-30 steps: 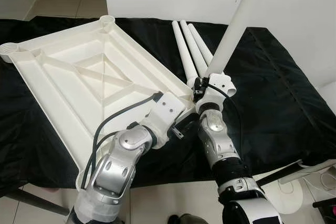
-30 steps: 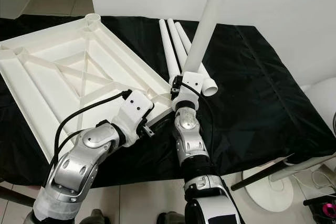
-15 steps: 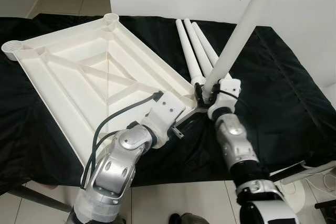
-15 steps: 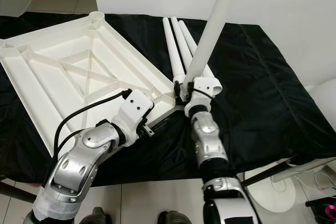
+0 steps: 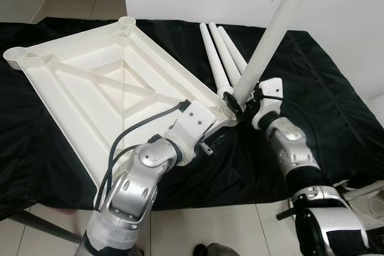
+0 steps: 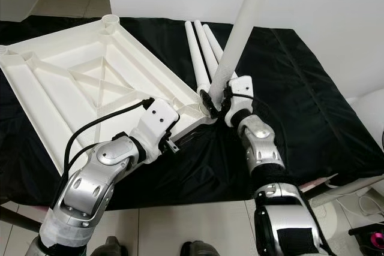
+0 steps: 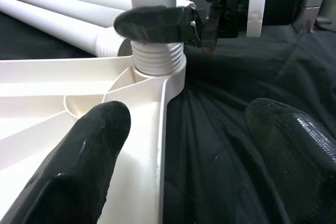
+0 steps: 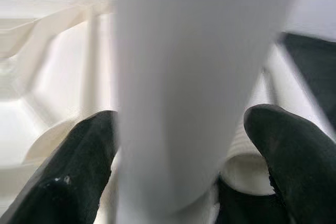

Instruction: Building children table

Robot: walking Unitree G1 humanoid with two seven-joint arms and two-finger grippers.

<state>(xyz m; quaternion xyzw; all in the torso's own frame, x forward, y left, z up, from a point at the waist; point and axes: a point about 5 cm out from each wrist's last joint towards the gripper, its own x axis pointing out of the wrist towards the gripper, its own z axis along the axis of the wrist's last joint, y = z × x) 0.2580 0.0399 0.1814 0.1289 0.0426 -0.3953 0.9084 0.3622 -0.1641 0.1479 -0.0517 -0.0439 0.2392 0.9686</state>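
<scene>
At the near corner of an upturned white tabletop [image 5: 114,94], a long white leg [image 5: 273,31] is held upright by the right tool [image 6: 217,101], its black fingers [image 8: 86,166] clamped around the tube just above the threaded end. In the left wrist view that ribbed end [image 7: 156,59] is seen seated in the corner socket [image 7: 168,80], with several threads exposed, so the leg is judged only partly screwed home. The left tool [image 7: 184,145] is held with fingers apart just short of the same corner, one finger over the tabletop's rim and the other over the black cloth [image 5: 312,94] covering the counter; nothing is gripped by it.

Three more legs [image 5: 219,55] are laid side by side on the cloth just beyond the right tool, touching one another.

For a clean join, the leg should be kept square to the socket while it is turned, since a tilt would likely cross the threads. The tabletop would best be steadied at the rim by the left tool so that it is not spun along with the leg.
</scene>
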